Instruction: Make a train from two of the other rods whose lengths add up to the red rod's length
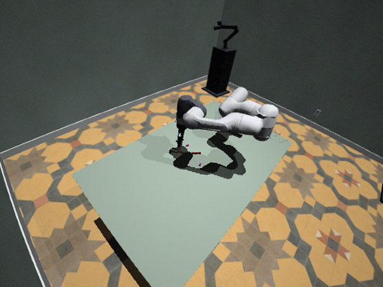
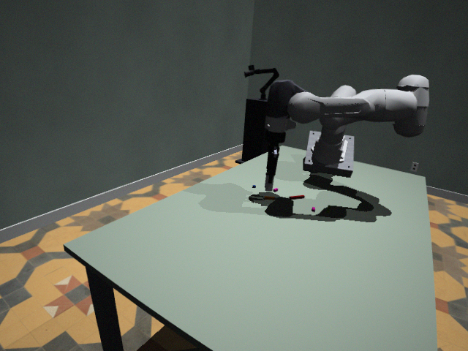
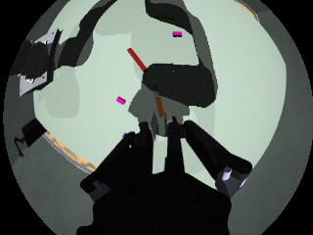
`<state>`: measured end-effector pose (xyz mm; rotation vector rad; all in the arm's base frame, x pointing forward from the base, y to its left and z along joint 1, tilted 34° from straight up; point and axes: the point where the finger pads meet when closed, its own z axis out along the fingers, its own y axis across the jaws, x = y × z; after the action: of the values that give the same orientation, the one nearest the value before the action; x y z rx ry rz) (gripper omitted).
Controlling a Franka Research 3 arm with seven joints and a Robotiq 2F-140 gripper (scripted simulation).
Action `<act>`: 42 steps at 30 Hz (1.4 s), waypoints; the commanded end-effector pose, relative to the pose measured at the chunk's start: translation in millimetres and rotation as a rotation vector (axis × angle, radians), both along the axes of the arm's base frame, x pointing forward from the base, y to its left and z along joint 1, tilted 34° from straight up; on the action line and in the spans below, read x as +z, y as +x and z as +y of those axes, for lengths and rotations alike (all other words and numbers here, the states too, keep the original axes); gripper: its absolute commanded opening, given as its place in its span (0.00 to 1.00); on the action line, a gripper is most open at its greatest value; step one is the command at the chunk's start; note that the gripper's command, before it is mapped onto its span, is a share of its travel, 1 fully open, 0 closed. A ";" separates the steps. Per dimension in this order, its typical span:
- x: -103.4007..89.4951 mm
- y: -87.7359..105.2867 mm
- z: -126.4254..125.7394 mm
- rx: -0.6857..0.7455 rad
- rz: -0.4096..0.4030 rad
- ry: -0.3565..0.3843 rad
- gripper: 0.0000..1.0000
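Note:
My gripper (image 1: 179, 146) (image 2: 268, 189) (image 3: 161, 116) is slightly open and empty, its fingertips low above the table near the orange rod. The orange rod (image 1: 182, 152) (image 2: 269, 197) (image 3: 159, 107) lies flat in shadow. A dark greyish rod (image 3: 156, 93) lies at its far end, roughly in line with it; any small gap is too small to tell. The red rod (image 1: 196, 153) (image 2: 297, 197) (image 3: 137, 59) lies slanted beyond, its near end at the edge of the dark shadow. Whether the grey rod shows in the top and exterior views I cannot tell.
One magenta rod (image 1: 186, 145) (image 2: 275, 189) (image 3: 120, 100) and another magenta rod (image 1: 199, 164) (image 2: 313, 208) (image 3: 177, 34) lie apart. A blue rod (image 2: 254, 186) (image 3: 124, 135) lies beyond the gripper. A dark olive rod (image 3: 165, 17) lies in the arm's shadow.

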<state>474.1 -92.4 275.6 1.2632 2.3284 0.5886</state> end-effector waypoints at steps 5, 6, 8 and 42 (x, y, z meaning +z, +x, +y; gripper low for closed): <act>26.4 -22.2 -1.4 0.006 0.015 0.009 0.15; 29.4 -24.1 -2.1 0.006 0.015 0.009 0.15; 34.0 -27.1 -3.0 0.006 0.015 0.009 0.15; 41.9 -32.2 -4.7 0.006 0.015 0.009 1.00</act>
<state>444.0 -98.4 314.9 1.2648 2.3419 0.5892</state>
